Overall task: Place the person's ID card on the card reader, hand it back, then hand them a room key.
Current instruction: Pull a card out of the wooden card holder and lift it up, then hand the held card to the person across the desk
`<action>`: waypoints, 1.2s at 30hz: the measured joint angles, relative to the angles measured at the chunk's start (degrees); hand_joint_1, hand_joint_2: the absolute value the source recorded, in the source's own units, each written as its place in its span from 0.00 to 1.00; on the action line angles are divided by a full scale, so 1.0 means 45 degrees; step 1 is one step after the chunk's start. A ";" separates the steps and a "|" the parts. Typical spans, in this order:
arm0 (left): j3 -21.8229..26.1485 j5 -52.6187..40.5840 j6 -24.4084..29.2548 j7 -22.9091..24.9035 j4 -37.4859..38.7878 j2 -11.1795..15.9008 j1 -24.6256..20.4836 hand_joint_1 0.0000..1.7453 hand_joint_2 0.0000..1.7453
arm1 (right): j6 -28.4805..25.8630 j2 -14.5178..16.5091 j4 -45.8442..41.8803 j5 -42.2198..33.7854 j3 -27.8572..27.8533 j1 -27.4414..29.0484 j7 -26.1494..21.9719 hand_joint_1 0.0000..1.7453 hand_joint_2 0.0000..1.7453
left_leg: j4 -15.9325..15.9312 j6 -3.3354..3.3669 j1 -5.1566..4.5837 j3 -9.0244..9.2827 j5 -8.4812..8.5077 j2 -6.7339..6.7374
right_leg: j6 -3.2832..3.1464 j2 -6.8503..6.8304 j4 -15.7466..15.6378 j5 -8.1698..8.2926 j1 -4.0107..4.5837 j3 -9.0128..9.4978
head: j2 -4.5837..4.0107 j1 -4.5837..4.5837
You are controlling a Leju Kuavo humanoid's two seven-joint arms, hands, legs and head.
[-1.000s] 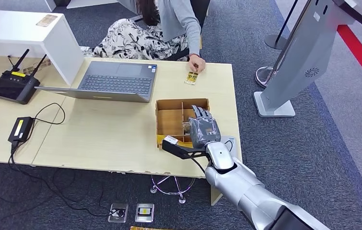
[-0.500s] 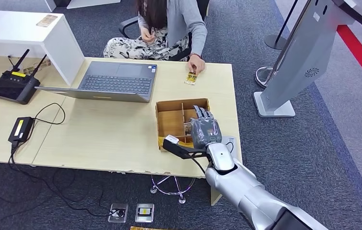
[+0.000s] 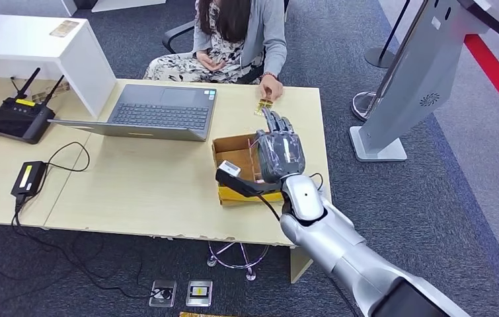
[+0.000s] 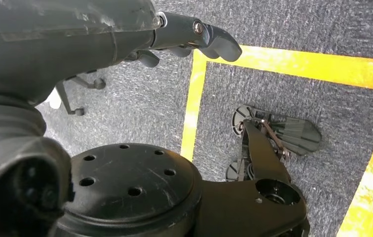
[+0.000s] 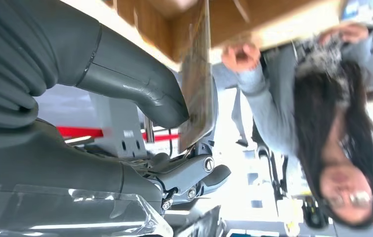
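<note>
My right hand (image 3: 279, 153) hovers over the far side of the divided cardboard box (image 3: 232, 146), fingers pointing at the seated person. In the right wrist view its thumb (image 5: 137, 89) and fingers pinch a thin brownish room key card (image 5: 197, 81), seen edge-on. A small yellow-patterned card (image 3: 264, 107) lies on the table just beyond the box, with the person's hand (image 3: 271, 88) touching its far end. My left hand (image 4: 209, 39) hangs beside my body above grey carpet with yellow tape lines, fingers loose and holding nothing.
An open laptop (image 3: 160, 112) sits left of the box. Further left are a black router (image 3: 20, 119), a black power brick (image 3: 27, 177) with cables, and a white shelf (image 3: 41, 46). A grey kiosk stand (image 3: 418, 79) rises right of the table (image 3: 134, 191).
My right hand has risen out of the box and moved toward the person with a card pinched in it. The person has sat up, one hand still at the card on the table.
</note>
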 joint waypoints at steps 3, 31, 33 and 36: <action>-0.0005 -0.0213 -0.0163 -0.0091 0.0000 0.0008 0.0001 0.00 0.00 | 0.0242 -0.0013 -0.0482 0.0385 -0.0122 -0.0262 0.0181 1.00 1.00 | 0.0000 0.0000 0.0000 -0.0001 0.0000 -0.0001 | 0.0000 -0.0001 0.0000 0.0000 0.0000 0.0001 | 0.0001 0.0000; -0.0232 -0.1256 0.0172 -0.0070 0.0005 0.0135 -0.0044 0.00 0.00 | 0.1494 0.2031 0.1277 0.1209 -0.0042 -0.2103 0.0431 1.00 1.00 | -0.0001 -0.0001 0.0001 -0.0006 0.0003 -0.0003 | 0.0000 -0.0001 0.0002 -0.0001 0.0002 -0.0003 | 0.0002 0.0001; -0.0232 -0.1251 0.0204 -0.0056 0.0005 0.0109 -0.0044 0.00 0.00 | 0.1511 0.2095 0.1426 0.1213 -0.0028 -0.2101 0.0435 1.00 1.00 | -0.0001 -0.0001 0.0001 -0.0006 0.0003 -0.0003 | 0.0000 -0.0002 0.0002 -0.0001 0.0002 -0.0003 | 0.0004 0.0001; -0.0232 -0.1225 0.0233 -0.0053 0.0005 0.0079 -0.0044 0.00 0.00 | 0.1514 0.2143 0.1581 0.1238 -0.0018 -0.2098 0.0468 1.00 1.00 | -0.0001 -0.0001 0.0001 -0.0006 0.0003 -0.0003 | 0.0000 -0.0002 0.0002 -0.0001 0.0002 -0.0003 | 0.0001 0.0001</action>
